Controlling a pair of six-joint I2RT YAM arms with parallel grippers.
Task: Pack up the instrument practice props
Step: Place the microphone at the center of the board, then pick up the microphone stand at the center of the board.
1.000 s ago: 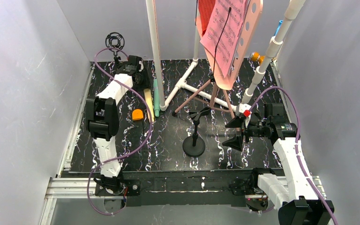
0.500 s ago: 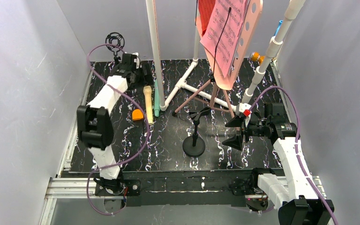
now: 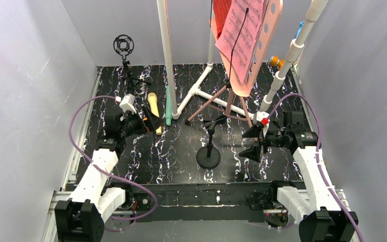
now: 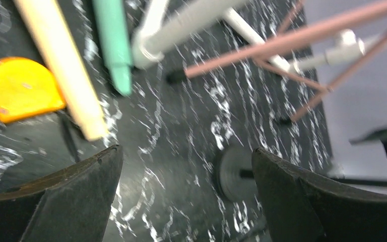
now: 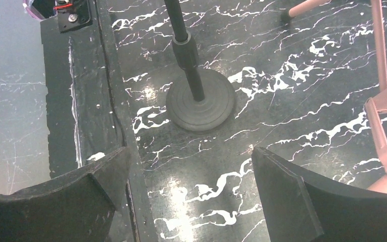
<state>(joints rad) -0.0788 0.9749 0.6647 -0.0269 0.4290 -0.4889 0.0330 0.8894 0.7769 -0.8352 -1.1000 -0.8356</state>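
The tall pink hole-punched music stand [image 3: 256, 63] stands far and centre on its tripod legs, with pink sheet music [image 3: 239, 38] on it, so packing looks barely begun. The yellow microphone [image 3: 153, 107] and mint-green microphone [image 3: 168, 108] lie side by side, far left. The left gripper [image 3: 151, 123], close by them, and the right gripper [image 3: 249, 142] both gape empty. Next, I'd guess, comes a low, square reach for one microphone.

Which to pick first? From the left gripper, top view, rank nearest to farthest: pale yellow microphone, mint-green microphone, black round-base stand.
1. Pale yellow microphone, just beyond left gripper.
2. Mint-green microphone, beside it, rightward.
3. Black round-base stand, table centre.
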